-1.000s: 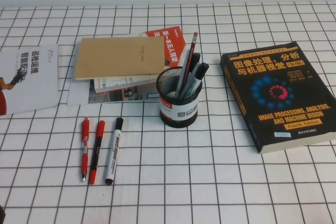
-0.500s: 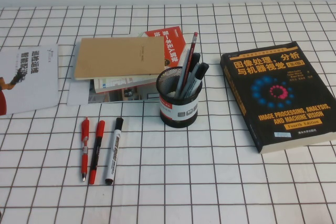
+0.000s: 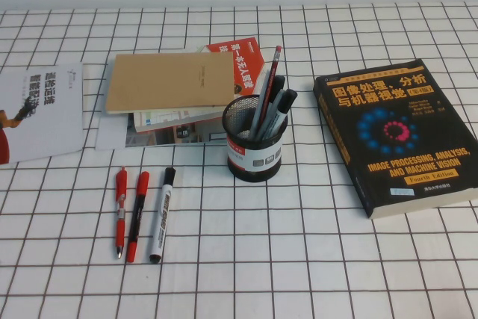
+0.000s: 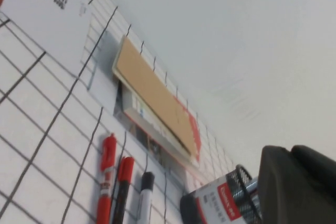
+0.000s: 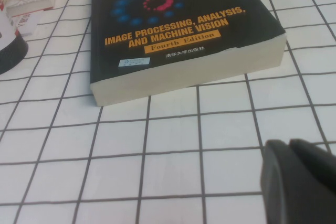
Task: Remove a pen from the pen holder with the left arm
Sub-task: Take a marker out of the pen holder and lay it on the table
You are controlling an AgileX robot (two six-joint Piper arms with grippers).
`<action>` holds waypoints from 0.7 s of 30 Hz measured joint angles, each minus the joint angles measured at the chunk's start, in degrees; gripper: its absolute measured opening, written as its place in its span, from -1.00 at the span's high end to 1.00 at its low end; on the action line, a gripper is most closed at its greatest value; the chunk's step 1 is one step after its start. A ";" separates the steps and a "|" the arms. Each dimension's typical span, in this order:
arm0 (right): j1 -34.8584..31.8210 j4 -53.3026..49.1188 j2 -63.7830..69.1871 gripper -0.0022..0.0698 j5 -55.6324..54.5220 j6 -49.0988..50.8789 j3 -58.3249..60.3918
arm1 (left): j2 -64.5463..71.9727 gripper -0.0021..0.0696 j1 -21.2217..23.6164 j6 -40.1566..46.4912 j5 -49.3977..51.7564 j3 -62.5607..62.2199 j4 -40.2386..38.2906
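A black mesh pen holder (image 3: pixel 254 147) with a white and red label stands mid-table and holds a red pencil (image 3: pixel 269 87) and several dark pens (image 3: pixel 278 110). Three pens lie on the cloth to its left: a red pen (image 3: pixel 120 211), a red-and-black pen (image 3: pixel 137 214) and a white marker (image 3: pixel 161 214). Neither arm shows in the high view. In the left wrist view my left gripper (image 4: pixel 291 150) is shut and empty, low and well short of the pen holder (image 4: pixel 215 203). My right gripper (image 5: pixel 289 142) is shut, empty, just above the cloth near the black book (image 5: pixel 173 35).
A thick black textbook (image 3: pixel 396 132) lies right of the holder. Behind it to the left sits a stack with a brown notebook (image 3: pixel 170 84) on top and a red book (image 3: pixel 243 61) beneath. A white leaflet (image 3: pixel 37 110) lies at the far left.
A dark bit of the left arm at the bottom left corner of the high view has slipped out of view. Nothing on the table has moved.
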 joint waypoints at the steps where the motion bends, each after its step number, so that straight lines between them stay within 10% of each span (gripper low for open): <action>1: 0.00 0.00 0.00 0.98 0.00 0.00 0.00 | 0.00 0.95 0.00 -0.67 -1.25 0.00 -1.07; 12: 0.00 0.00 0.00 0.98 0.00 0.00 0.00 | 0.00 0.95 0.00 2.30 -5.67 -1.60 0.77; 21: 0.00 0.00 0.00 0.98 0.00 0.00 0.00 | 20.54 0.95 0.08 30.53 9.73 -23.81 4.51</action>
